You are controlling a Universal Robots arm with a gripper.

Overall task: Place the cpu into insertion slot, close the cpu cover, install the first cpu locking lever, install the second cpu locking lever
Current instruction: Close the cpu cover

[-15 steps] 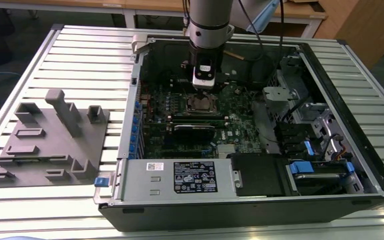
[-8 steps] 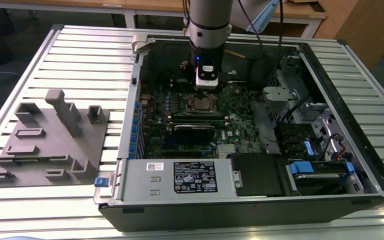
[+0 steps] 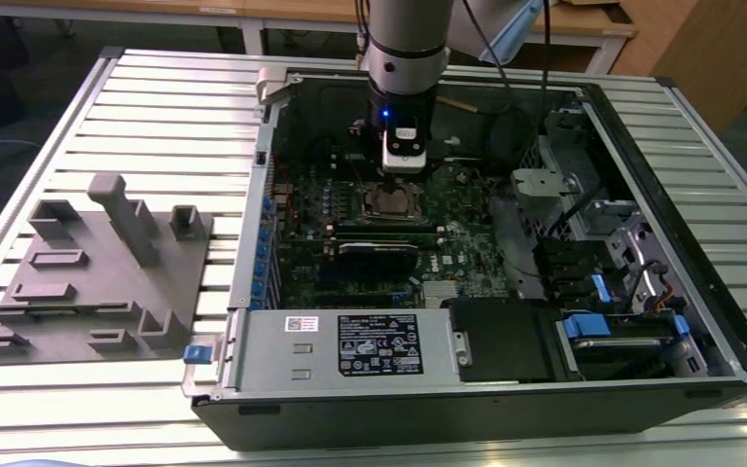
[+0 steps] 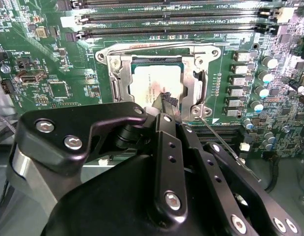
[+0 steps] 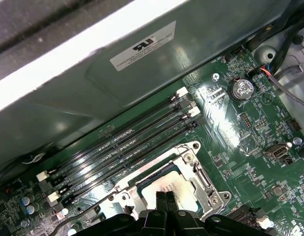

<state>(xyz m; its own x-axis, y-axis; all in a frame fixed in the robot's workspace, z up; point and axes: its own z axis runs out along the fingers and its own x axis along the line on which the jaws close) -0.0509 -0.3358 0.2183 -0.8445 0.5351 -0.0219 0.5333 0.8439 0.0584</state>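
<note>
Gripper (image 4: 166,101) hides part of the cpu cover (image 4: 121,73); jaws together over the cpu (image 4: 149,81), silvery-grey, seated inside the frame.

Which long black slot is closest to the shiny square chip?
The slot right beside the cover that frames the cpu. The other three slots lie beyond it, farther from the chip.
</note>
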